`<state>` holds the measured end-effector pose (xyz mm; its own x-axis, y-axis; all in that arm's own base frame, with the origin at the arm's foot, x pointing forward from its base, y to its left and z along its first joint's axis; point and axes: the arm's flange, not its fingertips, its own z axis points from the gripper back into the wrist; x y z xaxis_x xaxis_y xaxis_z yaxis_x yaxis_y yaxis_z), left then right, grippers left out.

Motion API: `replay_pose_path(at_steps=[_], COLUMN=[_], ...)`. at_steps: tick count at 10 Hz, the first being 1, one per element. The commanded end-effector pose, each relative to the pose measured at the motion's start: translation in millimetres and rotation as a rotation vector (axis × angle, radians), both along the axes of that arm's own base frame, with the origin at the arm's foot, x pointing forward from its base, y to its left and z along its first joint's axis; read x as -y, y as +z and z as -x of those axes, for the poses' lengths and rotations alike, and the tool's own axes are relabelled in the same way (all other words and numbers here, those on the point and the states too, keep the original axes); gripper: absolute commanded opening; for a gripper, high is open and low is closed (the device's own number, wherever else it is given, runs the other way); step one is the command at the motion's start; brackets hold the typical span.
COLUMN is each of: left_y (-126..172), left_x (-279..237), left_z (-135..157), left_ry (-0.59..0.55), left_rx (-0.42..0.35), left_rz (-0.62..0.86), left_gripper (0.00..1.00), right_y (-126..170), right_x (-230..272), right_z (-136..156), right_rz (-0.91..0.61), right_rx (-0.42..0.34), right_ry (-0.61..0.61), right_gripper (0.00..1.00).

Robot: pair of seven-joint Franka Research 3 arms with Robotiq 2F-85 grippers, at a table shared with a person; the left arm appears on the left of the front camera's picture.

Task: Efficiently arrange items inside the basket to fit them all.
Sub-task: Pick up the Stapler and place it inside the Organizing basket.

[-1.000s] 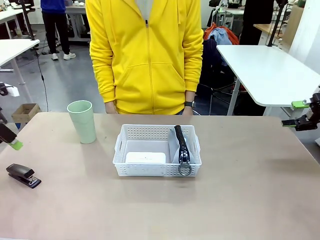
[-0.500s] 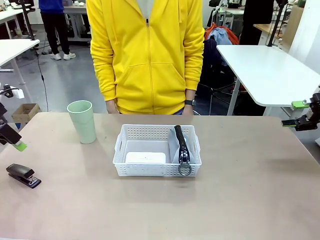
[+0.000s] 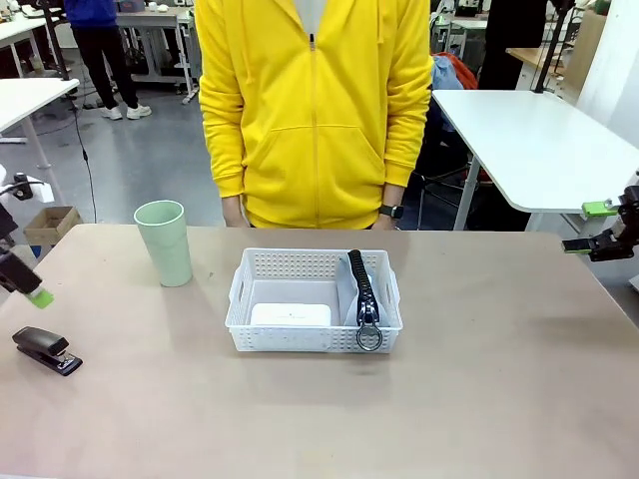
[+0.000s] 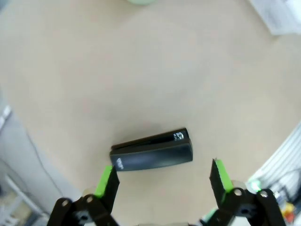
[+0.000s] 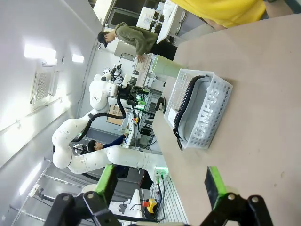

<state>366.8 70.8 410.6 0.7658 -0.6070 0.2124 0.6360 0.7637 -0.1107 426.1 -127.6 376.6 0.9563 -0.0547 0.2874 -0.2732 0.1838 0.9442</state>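
The white basket (image 3: 315, 339) stands mid-table, holding the white box (image 3: 290, 314) on its left and the grey zip pouch (image 3: 361, 289) upright on edge along its right side, ring pull at the front. The pale green cup (image 3: 164, 242) stands upright left of the basket. The black stapler (image 3: 46, 350) lies near the table's left edge. My left gripper (image 3: 28, 287) hovers above it, open; in the left wrist view the stapler (image 4: 151, 156) lies between the spread fingers (image 4: 108, 181), below them. My right gripper (image 3: 589, 228) hangs open at the far right, off the table's edge.
A person in a yellow hoodie (image 3: 312, 110) stands at the far side, hands down at the table edge. In the right wrist view the basket (image 5: 214, 110) and pouch (image 5: 184, 115) show sideways. A white table (image 3: 534, 140) stands behind on the right.
The person has shifted to the right. My left gripper has moved slightly down and to the right over the stapler. The right gripper has not moved.
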Motion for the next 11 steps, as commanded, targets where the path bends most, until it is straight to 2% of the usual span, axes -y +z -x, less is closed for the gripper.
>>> replay_pose_path(at_steps=[1,2,3,4,6,7,8,9,10,11], left_y=[-8,-15,-20,-26,-43,-51,-55,-57,-49,-49], left_x=[-9,-17,-23,-27,-29,-24,-21,-18,-18,-18], left_z=[14,19,20,19,20,20,18,14,14,14], left_ry=[-0.427,-0.677,-0.853,-0.993,-1.211,-1.29,-1.29,-1.216,-1.257,-1.257], left_rx=[-0.023,0.006,-0.014,-0.033,-0.043,-0.036,-0.021,0.015,-0.055,-0.055], left_rz=[-0.015,-0.038,0.001,0.023,-0.035,-0.07,-0.07,-0.065,-0.046,-0.046], left_gripper=[1.0,1.0,1.0,1.0,1.0,1.0,1.0,1.0,1.0,1.0], right_y=[5,5,5,5,5,5,5,5,5,5], right_x=[0,0,0,0,0,0,0,0,0,0], right_z=[2,2,2,2,2,2,2,2,2,2], right_rz=[0.0,0.0,0.0,0.0,0.0,0.0,0.0,0.0,0.0,0.0], right_rx=[-0.021,-0.021,-0.021,-0.021,-0.021,-0.021,-0.021,-0.021,-0.021,-0.021], right_ry=[0.008,0.008,0.008,0.008,0.008,0.008,0.008,0.008,0.008,0.008], right_gripper=[1.0,1.0,1.0,1.0,1.0,1.0,1.0,1.0,1.0,1.0])
